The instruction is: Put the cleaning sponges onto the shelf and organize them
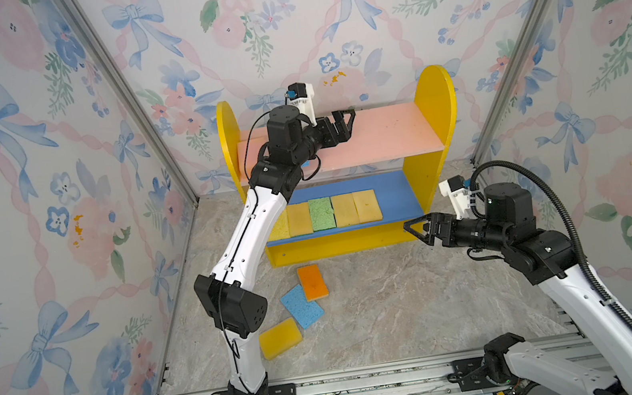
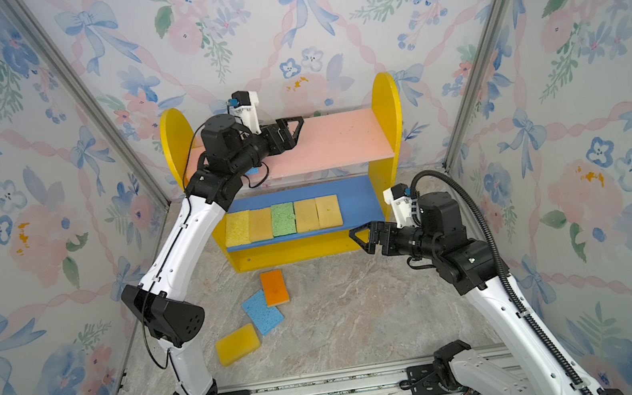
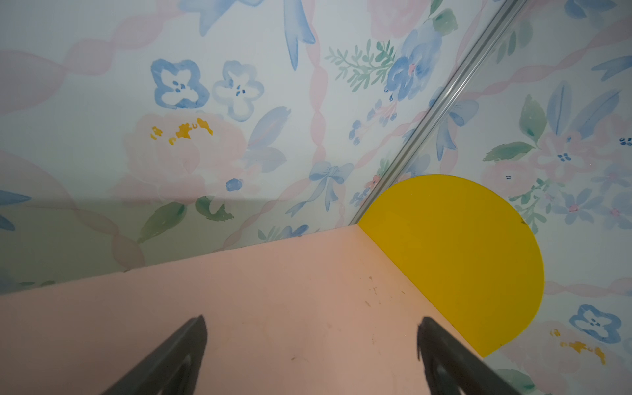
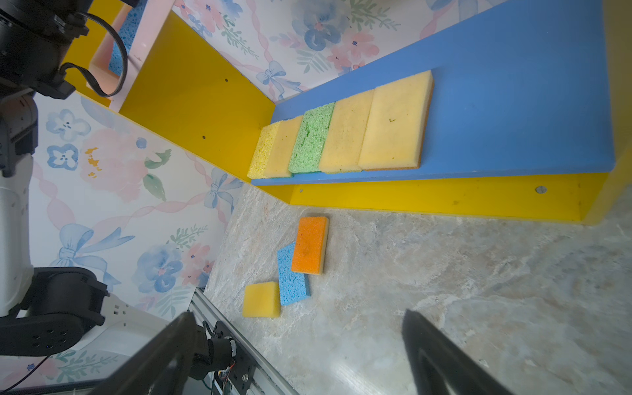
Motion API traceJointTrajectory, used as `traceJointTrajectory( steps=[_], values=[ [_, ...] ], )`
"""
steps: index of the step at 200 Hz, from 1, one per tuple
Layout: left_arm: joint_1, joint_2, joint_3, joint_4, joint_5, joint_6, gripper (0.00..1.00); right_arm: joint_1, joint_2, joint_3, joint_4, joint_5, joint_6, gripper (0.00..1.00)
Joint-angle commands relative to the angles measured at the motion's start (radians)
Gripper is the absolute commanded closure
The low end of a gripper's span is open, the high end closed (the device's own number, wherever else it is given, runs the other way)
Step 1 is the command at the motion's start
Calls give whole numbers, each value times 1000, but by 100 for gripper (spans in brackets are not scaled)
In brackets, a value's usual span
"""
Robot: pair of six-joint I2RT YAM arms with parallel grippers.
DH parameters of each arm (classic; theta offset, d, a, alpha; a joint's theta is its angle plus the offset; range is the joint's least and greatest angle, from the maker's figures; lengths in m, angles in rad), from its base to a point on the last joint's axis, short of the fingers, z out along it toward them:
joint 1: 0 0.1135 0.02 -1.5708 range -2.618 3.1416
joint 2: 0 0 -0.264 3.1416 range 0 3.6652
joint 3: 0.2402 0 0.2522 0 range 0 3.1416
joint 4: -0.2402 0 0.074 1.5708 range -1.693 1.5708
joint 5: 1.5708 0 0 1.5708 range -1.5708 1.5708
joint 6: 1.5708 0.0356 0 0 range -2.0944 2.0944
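Where the left arm [image 1: 244, 234] crosses the shelf [image 1: 436, 106], a blue sponge [image 4: 135, 24] barely shows.

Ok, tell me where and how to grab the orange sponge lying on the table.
Take the orange sponge from straight above, pinching across its two long sides at the half nearer the shelf. It lies flat and is narrow that way; its other end overlaps the blue sponge, so gripping there could catch both.

The shelf [image 1: 435, 106] is standing upright, its blue lower board [image 1: 394, 196] carrying 5 sponges [image 1: 321, 214] lying flat in a row. In front of it, an orange sponge [image 1: 312, 282] is overlapping a blue sponge [image 1: 303, 309], with a yellow sponge [image 1: 280, 338] lying just beside.
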Motion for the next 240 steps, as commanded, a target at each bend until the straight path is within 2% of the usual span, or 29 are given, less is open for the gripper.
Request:
traceJointTrajectory(
  steps=[1,89,104,137,167,181,193,240],
  values=[
    [21,-29,-37,-38,-12,15,2,-8,-3,-11,27,-16,18,4],
    [24,-28,-10,-38,22,-1,2,-8,-3,-7,22,-9,37,2],
    [20,-19,19,-38,63,-10,2,-7,-5,-8,19,-5,36,0],
    [-30,-7,129,-37,186,-4,2,7,-6,-18,26,-2,31,3],
    [-90,-90,104,-37,222,21,2,82,24,-16,11,43,22,3],
    [-107,-163,27,-37,231,25,2,139,40,-9,-1,89,11,3],
    [-119,-262,-96,-37,216,40,2,181,50,-7,-8,136,8,3],
    [-126,-760,-796,-38,56,55,2,235,58,-86,39,196,71,3]
  ],
)
